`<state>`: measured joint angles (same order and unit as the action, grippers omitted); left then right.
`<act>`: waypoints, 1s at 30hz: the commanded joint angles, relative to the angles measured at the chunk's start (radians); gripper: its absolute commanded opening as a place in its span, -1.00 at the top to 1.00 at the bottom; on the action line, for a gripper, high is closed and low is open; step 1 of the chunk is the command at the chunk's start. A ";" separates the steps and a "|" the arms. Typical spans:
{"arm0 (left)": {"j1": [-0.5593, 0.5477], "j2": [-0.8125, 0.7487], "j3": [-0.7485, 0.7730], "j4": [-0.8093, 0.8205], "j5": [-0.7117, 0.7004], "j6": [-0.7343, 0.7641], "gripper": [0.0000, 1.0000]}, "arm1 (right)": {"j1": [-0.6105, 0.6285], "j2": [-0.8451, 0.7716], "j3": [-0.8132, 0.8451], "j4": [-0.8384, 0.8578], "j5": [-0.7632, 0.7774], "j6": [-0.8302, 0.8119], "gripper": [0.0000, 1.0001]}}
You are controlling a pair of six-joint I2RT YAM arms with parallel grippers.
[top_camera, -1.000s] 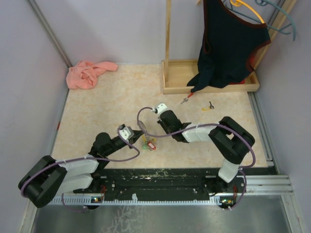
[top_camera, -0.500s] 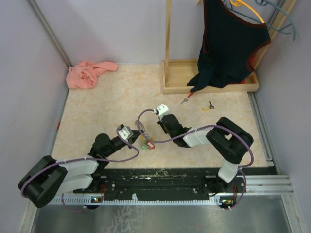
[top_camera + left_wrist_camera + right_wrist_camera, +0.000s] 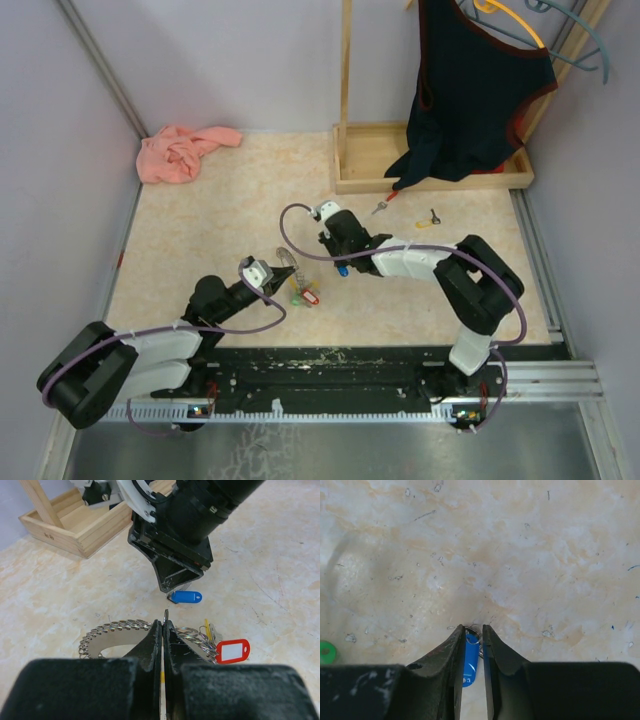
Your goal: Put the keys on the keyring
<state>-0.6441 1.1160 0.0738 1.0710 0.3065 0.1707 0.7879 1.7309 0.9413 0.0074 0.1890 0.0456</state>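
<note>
Where the speckled beige bench [image 3: 220, 220] meets the lilac walls [image 3: 60, 150] at left, back and right, I log hard limits. The black mounting rail [image 3: 330, 365] runs along the near edge. Bare bench surface shows between the crumpled pink cloth [image 3: 180, 152] in the back-left corner and the arms.

Left end effector [image 3: 164, 630]: clenched on the grey metal keyring [image 3: 187, 630]. A thin ring edge pokes up between the fingertips. Its silvery chain [image 3: 117, 626] is coiled on the bench, and the red plastic tag [image 3: 232, 651] lies to the right.

Right end effector [image 3: 473, 630]: tips down just beyond the left one. Its fingers stand a narrow gap apart with the small blue-capped key [image 3: 470, 660] in that gap. It is not gripped. This key sits near the ring, not touching it.

The red-capped key [image 3: 383, 205] and yellow-capped key [image 3: 428, 218] lie in front of the shallow wooden tray [image 3: 360, 170], well apart from both end effectors. The tray holds an upright wooden post [image 3: 346, 90] and the hem of a dark hanging garment [image 3: 470, 90].
</note>
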 commanded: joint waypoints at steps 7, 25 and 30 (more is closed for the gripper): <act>0.004 -0.013 0.000 0.055 0.007 -0.013 0.98 | -0.036 0.022 0.159 -0.232 -0.100 0.051 0.51; 0.006 -0.020 0.002 0.040 0.013 -0.012 0.98 | -0.170 0.095 0.246 -0.328 -0.384 0.179 0.33; 0.006 -0.013 0.004 0.046 0.019 -0.013 0.98 | -0.179 0.119 0.256 -0.324 -0.400 0.189 0.40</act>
<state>-0.6434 1.1141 0.0742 1.0695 0.3080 0.1680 0.6205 1.8362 1.1412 -0.3294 -0.1734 0.2111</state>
